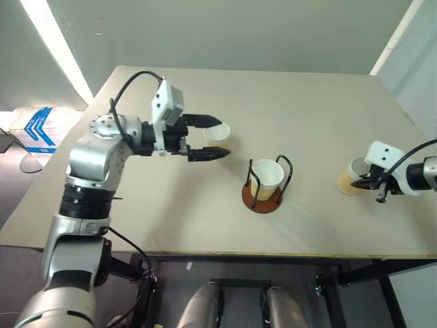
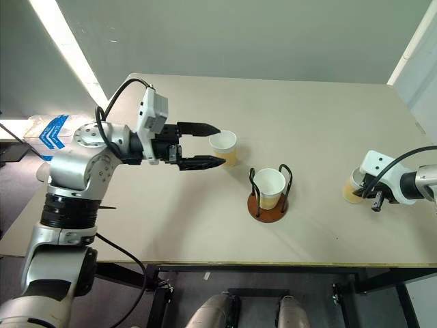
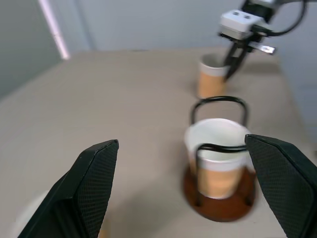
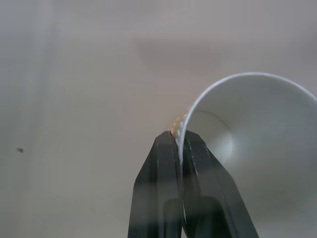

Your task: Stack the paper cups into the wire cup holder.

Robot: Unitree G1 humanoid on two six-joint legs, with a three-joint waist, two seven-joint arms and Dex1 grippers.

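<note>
One paper cup [image 1: 267, 176] stands upright inside the wire cup holder [image 1: 261, 199] at the table's middle. A second cup [image 2: 224, 147] stands to the left of the holder. My left gripper [image 1: 224, 137] hovers open high above it, pointing level toward the right, and nothing is between its fingers. In the left wrist view this cup [image 3: 27, 218] lies low beside one finger. A third cup [image 1: 351, 176] stands near the right edge. My right gripper [image 4: 179, 141] is shut on its rim, with one finger inside the cup and one outside.
The beige table [image 1: 205, 198] has bare room between the cups and along its front edge. A blue and white box [image 1: 37, 128] lies on the floor to the left.
</note>
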